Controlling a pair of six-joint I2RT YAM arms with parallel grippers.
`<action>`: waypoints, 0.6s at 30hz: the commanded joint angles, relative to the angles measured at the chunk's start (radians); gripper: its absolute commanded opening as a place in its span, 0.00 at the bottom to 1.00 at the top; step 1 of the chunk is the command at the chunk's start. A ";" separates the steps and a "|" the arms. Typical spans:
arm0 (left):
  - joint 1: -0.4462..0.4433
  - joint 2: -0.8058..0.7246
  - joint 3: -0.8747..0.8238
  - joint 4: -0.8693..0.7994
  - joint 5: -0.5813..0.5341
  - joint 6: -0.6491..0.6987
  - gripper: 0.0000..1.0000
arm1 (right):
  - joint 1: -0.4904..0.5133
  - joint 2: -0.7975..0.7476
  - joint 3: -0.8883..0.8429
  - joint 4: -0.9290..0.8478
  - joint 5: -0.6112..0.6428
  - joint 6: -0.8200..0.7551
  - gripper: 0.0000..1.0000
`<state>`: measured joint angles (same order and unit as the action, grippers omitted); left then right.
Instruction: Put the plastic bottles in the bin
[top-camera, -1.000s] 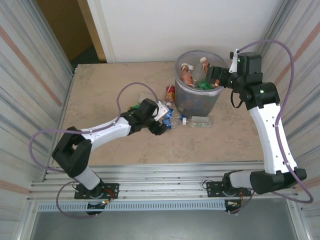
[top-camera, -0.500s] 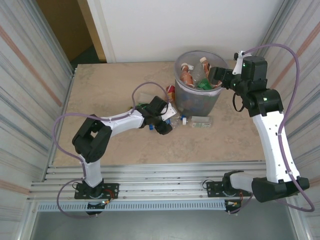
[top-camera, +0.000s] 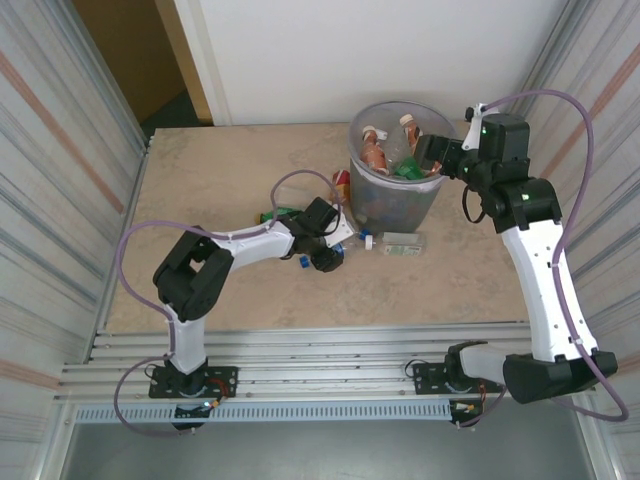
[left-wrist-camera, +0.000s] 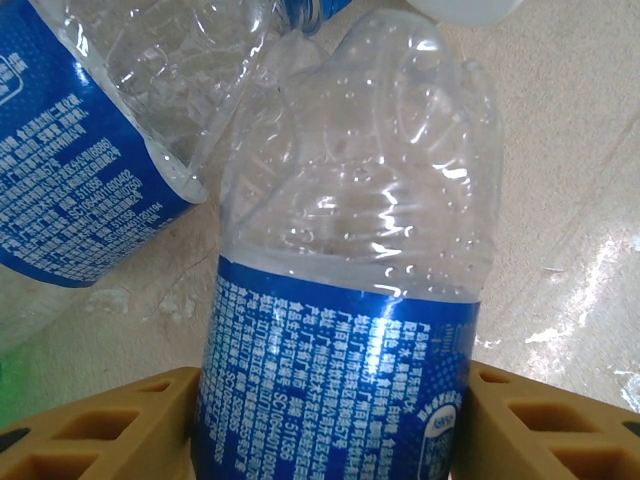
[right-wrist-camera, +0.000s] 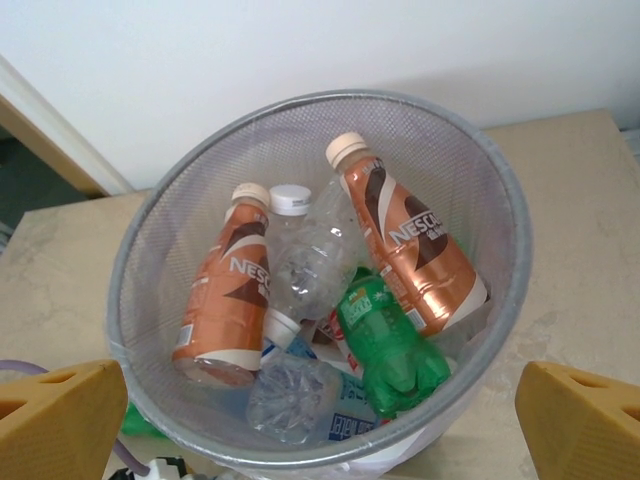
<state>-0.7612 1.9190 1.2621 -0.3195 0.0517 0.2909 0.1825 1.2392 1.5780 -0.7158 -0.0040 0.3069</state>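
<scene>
A clear plastic bottle with a blue label (left-wrist-camera: 335, 390) lies on the table between my left gripper's (left-wrist-camera: 335, 440) tan fingers (left-wrist-camera: 110, 430), which press on both sides of its label. In the top view that gripper (top-camera: 328, 250) sits low among loose bottles left of the bin (top-camera: 400, 200). A second blue-labelled bottle (left-wrist-camera: 80, 180) lies beside it. My right gripper (right-wrist-camera: 320, 420) hangs open above the bin's rim (right-wrist-camera: 512, 230), holding nothing. Inside lie two brown-labelled bottles (right-wrist-camera: 225, 300), a green one (right-wrist-camera: 390, 345) and clear ones (right-wrist-camera: 300, 265).
A green bottle (top-camera: 272, 213) lies left of my left wrist. A red-labelled bottle (top-camera: 341, 185) leans by the bin's left side. A clear bottle (top-camera: 401, 243) lies in front of the bin. Ribbed metal walls close both sides.
My left arm has reached farther right into the loose bottles and its jaws have closed in on the blue-labelled bottle. The right arm shifted slightly, then stayed over the bin.
</scene>
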 joint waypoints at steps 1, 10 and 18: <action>-0.008 0.008 -0.020 -0.021 0.000 -0.013 0.58 | -0.006 0.007 -0.010 0.023 -0.024 0.024 0.98; -0.018 -0.010 -0.065 -0.001 0.008 -0.018 0.68 | -0.007 0.012 -0.011 0.022 -0.022 0.032 0.98; -0.027 0.007 -0.061 -0.007 0.003 -0.011 0.59 | -0.006 0.017 -0.009 0.011 -0.025 0.034 0.98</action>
<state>-0.7803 1.9141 1.2011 -0.3107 0.0521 0.2752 0.1825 1.2488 1.5723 -0.7101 -0.0238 0.3145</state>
